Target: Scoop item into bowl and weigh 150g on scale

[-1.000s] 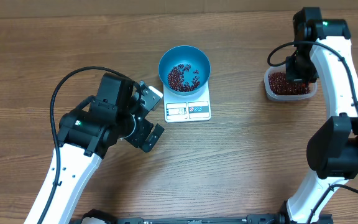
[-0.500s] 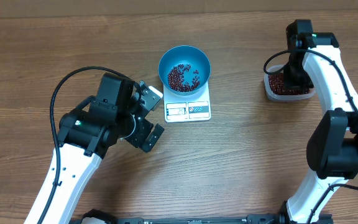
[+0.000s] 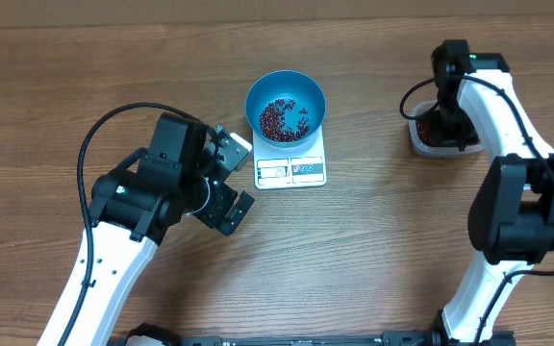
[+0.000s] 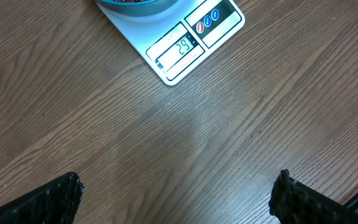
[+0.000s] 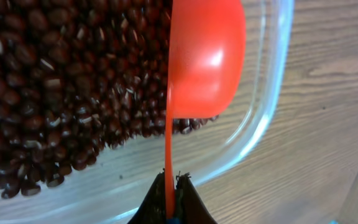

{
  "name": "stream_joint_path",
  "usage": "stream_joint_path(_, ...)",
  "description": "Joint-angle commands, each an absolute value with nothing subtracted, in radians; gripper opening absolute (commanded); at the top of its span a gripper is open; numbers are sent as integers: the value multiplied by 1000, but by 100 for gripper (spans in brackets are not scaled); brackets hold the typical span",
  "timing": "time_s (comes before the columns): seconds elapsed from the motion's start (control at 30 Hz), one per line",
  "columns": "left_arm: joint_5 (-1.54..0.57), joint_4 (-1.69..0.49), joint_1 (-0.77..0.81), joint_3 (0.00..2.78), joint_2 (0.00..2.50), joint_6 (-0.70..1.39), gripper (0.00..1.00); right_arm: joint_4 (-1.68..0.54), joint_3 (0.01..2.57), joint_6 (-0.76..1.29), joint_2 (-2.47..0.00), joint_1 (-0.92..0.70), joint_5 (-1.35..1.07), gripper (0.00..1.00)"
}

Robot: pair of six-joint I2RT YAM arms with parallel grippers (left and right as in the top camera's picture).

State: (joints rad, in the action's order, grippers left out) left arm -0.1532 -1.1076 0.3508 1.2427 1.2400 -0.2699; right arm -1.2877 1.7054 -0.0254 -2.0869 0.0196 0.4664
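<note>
Jaws of the right pincer [image 5: 171,200] are pinched fully together on the thin handle of an orange-red scoop [image 5: 204,56]. The scoop's cup sits over red-brown beans [image 5: 61,81] in a clear plastic tub [image 5: 253,137]. The left pincer [image 4: 173,205] gapes at its widest, empty, above bare wood at 8 o'clock of the scale [image 4: 194,40]. On the scale stands the blue bowl [image 3: 256,104], some beans inside. Since a second ago the right arm has sunk lower at the tub, while the left arm has not moved. Brown wood-grain table [image 3: 383,240] fills the view.
</note>
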Motion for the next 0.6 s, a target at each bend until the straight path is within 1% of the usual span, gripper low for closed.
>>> stream_joint_path(0.0,-154,-1107,347,1265,1242,-292,100,-1299,1701,-64,-2104,17,387,4)
stream_joint_path(0.17,-154,-1107,347,1265,1242,-292,100,-1303,1704,-88,-2103,-2,233,4)
stream_joint_path(0.57,-154,-1107,347,1265,1242,-292,100,-1343,1742,-88,-2099,7,65,4)
